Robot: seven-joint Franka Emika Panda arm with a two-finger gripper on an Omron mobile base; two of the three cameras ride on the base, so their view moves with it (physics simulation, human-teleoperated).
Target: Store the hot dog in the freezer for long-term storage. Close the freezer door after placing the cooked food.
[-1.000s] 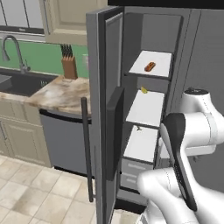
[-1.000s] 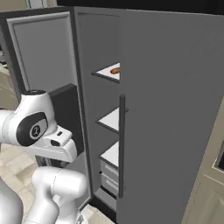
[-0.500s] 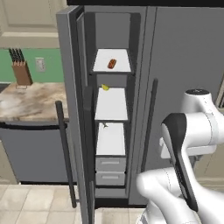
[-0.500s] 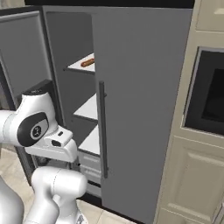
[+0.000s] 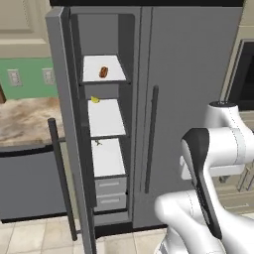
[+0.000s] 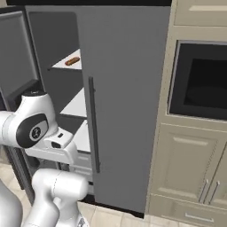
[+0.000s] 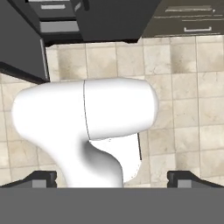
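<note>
left base view: hot dog sits on top white shelf inside freezer, small yellow food item one shelf below it. freezer door swung wide open, left of freezer. gripper jaws spread fully, holding nothing, pointing down at tile floor well away from freezer.

Yellow item at shelf's back left corner. Dishwasher under marble counter. Wall oven above beige cabinets. Tile floor.
</note>
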